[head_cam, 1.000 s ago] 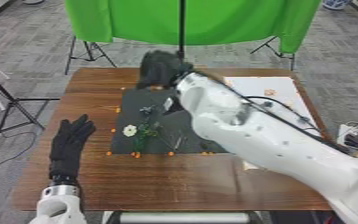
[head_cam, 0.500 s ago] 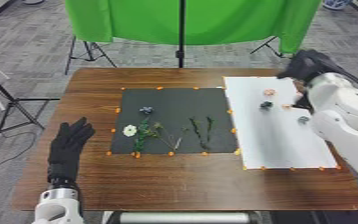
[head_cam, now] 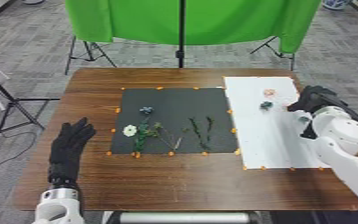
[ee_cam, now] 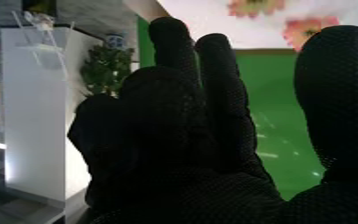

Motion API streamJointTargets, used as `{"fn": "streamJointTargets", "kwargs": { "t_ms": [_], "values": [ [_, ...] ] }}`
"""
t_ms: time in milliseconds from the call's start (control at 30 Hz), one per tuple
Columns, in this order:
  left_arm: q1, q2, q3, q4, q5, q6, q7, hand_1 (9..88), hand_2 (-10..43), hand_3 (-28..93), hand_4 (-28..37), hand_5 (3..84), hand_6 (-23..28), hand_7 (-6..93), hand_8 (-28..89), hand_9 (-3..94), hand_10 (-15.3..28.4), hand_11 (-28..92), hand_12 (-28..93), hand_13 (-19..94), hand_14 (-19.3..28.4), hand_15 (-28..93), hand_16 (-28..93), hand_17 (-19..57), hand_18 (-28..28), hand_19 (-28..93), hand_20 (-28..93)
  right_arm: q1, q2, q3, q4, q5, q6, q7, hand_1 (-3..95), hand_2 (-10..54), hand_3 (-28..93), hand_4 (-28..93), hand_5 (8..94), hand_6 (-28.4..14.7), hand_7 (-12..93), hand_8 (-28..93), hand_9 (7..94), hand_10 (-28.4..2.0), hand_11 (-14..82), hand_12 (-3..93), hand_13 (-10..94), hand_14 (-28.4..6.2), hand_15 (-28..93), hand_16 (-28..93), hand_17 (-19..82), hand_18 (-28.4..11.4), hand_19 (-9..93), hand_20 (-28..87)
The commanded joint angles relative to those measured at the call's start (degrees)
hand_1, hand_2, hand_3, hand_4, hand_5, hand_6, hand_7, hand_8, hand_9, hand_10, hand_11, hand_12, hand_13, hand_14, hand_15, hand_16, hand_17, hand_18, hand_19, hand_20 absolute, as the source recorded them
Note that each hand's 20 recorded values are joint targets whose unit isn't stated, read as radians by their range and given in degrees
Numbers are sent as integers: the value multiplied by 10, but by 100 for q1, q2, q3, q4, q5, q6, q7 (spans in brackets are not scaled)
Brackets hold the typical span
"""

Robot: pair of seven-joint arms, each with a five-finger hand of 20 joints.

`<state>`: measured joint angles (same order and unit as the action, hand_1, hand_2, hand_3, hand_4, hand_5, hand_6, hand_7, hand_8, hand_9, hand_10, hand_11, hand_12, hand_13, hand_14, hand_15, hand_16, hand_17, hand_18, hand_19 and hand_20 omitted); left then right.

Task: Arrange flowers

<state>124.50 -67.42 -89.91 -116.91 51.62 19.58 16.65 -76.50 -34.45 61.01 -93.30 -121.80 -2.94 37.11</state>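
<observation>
The right hand (head_cam: 316,100) was over the right edge of the white sheet (head_cam: 286,150), on the right side of the table (head_cam: 95,187). Its fingers (ee_cam: 222,75) were loosely open, some straighter than others, and the thumb (ee_cam: 338,85) stood well apart from them, with the green cloth (head_cam: 220,25) visible through the gap. Whether the fingertips touched the sheet could not be told.

On the white sheet, a pink flower (head_cam: 269,92) lay toward the far end, with a dark blue-green flower (head_cam: 266,105) just nearer. A second pink flower (ee_cam: 309,32) appeared near the thumb in the wrist view, and a grey-blue flower (head_cam: 304,119) lay close beside the right hand in the head view.

The left hand (head_cam: 68,147) was at the left side of the table, its fingers straight and pointing away from the robot, left of the dark mat (head_cam: 171,100). On that mat were a dark blue flower (head_cam: 146,110), a white flower (head_cam: 129,130) nearer the robot and, beside it, a leafy green stem (head_cam: 141,140). Thin sprigs (head_cam: 168,138) lay near the middle, and two slender green stems (head_cam: 208,131) lay side by side toward the right. Small orange markers (head_cam: 170,154) edged the mat.
</observation>
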Motion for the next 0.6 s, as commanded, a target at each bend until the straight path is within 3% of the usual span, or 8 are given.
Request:
{"fn": "streamJointTargets", "kwargs": {
  "t_ms": [33,300,400,500,600],
  "values": [
    [137,-97,101,89,30,-35,-84,201,142,603,-283,445,82,76,-48,405,149,204,126,288,179,295,-20,20,121,113,164,-358,-5,193,109,-272,-49,174,330,-95,651,-146,616,1,143,-83,690,-160,223,262,797,-80,651,346,568,-161,932,589],
    [163,-84,86,78,19,-56,-85,201,140,604,-283,444,83,76,-48,405,150,204,126,288,180,295,-20,20,121,113,164,-795,-42,468,-139,-229,-323,311,333,-95,652,-146,616,2,144,-84,691,-160,224,261,795,-80,655,346,568,-161,932,590],
    [163,-87,84,83,15,-54,-73,201,139,605,-283,443,82,76,-47,405,150,203,126,288,180,295,-20,20,121,113,164,-856,-87,400,-141,-191,-141,217,359,-95,658,-148,617,4,147,-83,698,-158,232,261,799,-75,667,347,584,-153,932,600],
    [158,-95,97,83,28,-55,-89,200,136,610,-283,441,81,76,-47,404,150,203,126,288,180,294,-20,19,121,113,164,-891,-107,205,29,-315,683,-7,425,-95,670,-170,651,11,178,-88,747,-134,255,273,825,-58,673,346,612,-135,932,625],
    [173,-112,93,75,29,-57,-82,200,134,612,-283,441,80,76,-46,405,149,203,126,288,181,295,-20,19,121,113,164,-809,-95,14,136,-515,1337,-116,546,-95,564,-159,729,11,195,67,852,-93,159,400,860,-41,665,343,637,-127,932,638]
  ]
}}
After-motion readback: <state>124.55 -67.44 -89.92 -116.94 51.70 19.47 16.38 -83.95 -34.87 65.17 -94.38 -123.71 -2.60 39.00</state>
